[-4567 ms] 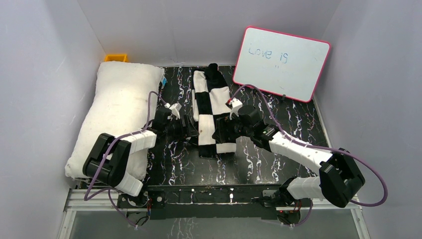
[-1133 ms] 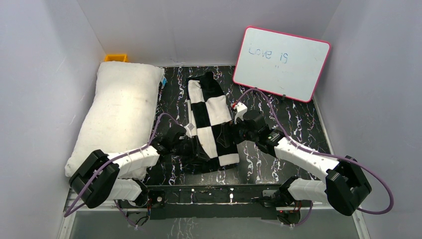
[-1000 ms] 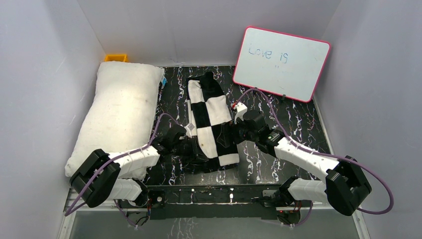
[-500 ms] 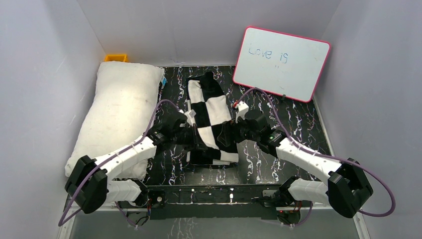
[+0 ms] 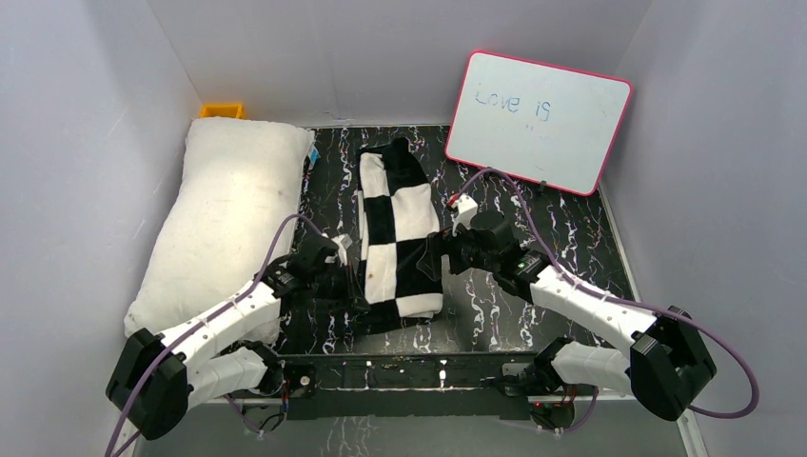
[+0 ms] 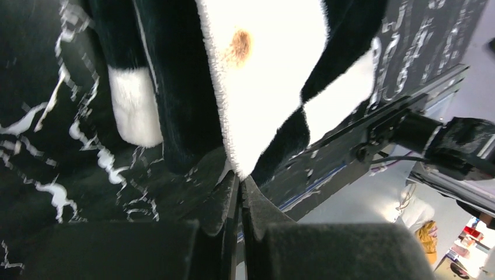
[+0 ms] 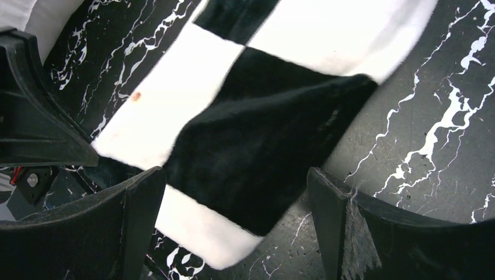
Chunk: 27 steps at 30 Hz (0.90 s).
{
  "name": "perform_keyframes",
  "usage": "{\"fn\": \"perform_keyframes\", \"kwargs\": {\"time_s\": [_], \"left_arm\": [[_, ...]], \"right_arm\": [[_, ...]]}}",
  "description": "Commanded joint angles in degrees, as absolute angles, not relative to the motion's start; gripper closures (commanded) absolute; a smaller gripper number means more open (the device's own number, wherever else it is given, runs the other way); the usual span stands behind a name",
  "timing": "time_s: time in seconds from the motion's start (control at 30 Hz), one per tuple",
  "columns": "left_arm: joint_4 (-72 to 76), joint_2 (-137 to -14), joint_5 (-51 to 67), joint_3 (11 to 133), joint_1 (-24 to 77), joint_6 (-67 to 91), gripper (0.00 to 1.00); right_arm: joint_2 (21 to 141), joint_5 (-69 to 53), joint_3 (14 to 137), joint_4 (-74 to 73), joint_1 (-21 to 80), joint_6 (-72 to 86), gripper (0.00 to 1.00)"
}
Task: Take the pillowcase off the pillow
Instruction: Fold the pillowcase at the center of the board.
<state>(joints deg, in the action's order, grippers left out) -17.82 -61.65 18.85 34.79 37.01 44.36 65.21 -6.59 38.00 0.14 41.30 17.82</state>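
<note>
The plain white pillow [image 5: 228,214] lies along the left wall, apart from the pillowcase. The black-and-white checkered pillowcase [image 5: 395,233] lies folded lengthwise on the dark marbled table [image 5: 533,238]. My left gripper [image 5: 357,286] is at its near left edge. In the left wrist view the left gripper [image 6: 240,176] is shut, pinching the furry edge of the pillowcase [image 6: 268,76]. My right gripper [image 5: 436,259] stands open at the cloth's right side. In the right wrist view the right gripper [image 7: 233,195] straddles the near corner of the pillowcase [image 7: 262,146] without closing on it.
A pink-framed whiteboard [image 5: 538,119] leans on the back right wall. A yellow bin [image 5: 221,110] sits behind the pillow. Grey walls close in on both sides. The arms' base rail [image 5: 409,367] runs along the near edge.
The left gripper has shut on the pillowcase's near left edge and drawn it slightly left, narrowing the cloth's near end. The right gripper has stayed open and barely moved.
</note>
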Motion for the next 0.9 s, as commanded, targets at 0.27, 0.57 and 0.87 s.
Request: {"fn": "perform_keyframes", "kwargs": {"time_s": [0.27, 0.57, 0.87], "left_arm": [[-22.29, -56.29, 17.89, 31.09, 36.70, 46.89, 1.00], [-28.11, -59.38, 16.09, 41.79, 36.06, 41.22, 1.00], [-29.52, -55.71, 18.05, 37.27, 31.91, 41.29, 1.00]], "right_arm": [[70.09, -6.67, 42.48, 5.35, 41.79, 16.32, 0.01], [89.95, 7.25, 66.66, -1.44, 48.31, 12.60, 0.14], [115.45, 14.09, 95.95, -17.75, 50.75, 10.76, 0.25]]}}
